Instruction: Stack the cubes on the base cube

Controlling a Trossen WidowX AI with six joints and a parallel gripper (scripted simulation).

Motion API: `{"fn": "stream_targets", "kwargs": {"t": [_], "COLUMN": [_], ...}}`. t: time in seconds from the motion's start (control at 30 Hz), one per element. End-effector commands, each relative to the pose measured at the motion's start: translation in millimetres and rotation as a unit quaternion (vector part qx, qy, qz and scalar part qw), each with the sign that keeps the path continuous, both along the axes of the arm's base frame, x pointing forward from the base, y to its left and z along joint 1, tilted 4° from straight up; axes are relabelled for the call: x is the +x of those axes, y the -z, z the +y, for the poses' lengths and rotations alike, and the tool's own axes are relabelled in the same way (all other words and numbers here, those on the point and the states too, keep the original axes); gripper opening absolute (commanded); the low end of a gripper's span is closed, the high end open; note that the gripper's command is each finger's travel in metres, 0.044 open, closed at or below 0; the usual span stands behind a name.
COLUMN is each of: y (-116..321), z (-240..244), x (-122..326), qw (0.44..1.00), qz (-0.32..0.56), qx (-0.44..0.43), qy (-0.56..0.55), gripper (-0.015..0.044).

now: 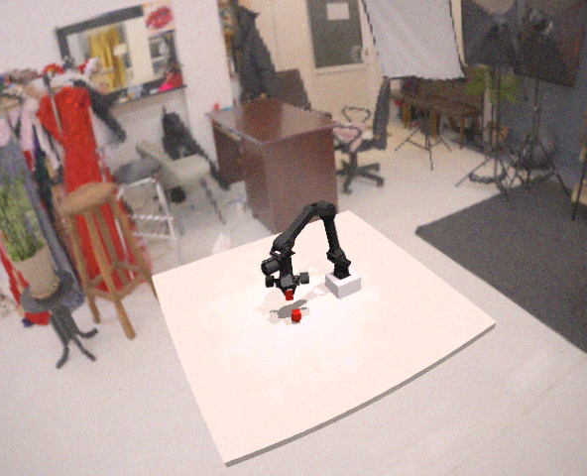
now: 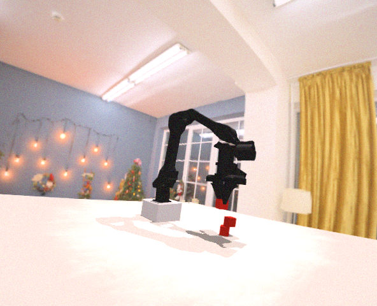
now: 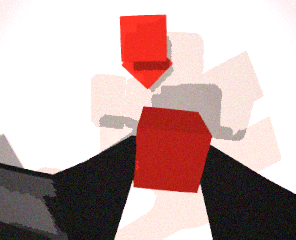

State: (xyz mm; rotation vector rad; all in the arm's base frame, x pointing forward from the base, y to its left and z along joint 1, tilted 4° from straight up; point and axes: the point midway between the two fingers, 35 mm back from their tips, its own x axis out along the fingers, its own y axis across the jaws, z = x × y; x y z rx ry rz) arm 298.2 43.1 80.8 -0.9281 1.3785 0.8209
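Note:
The base cube (image 2: 223,230) (image 3: 148,78) is red and stands on the table. One red cube (image 2: 230,221) (image 3: 143,40) rests on top of it, looks level and overhangs one side. In the wrist view the base's lower corner sticks out below this cube, turned relative to it. In the top view the two merge into one small red shape. My gripper (image 1: 289,292) (image 2: 224,201) is shut on the other red cube (image 1: 289,296) (image 2: 221,204) (image 3: 169,162). It holds this cube in the air, higher than the stacked pair and off to one side of it.
The arm's pale grey pedestal block (image 1: 342,285) (image 2: 160,210) stands on the white table (image 1: 263,400) (image 2: 83,263), to one side of the cubes. Shadows of the arm and gripper fall on the table around the stack.

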Motion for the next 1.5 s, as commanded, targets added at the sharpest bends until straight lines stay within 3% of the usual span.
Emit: {"fn": "stream_targets", "kwargs": {"t": [0.0,1.47], "y": [3,64], "z": [9,19], "x": [-4,-7], "qw": [1.000,0.998], "qz": [0.005,0.007], "qx": [-0.004,-0.007], "qy": [-0.026,-0.056], "gripper": [0.0105,0.0105]}}
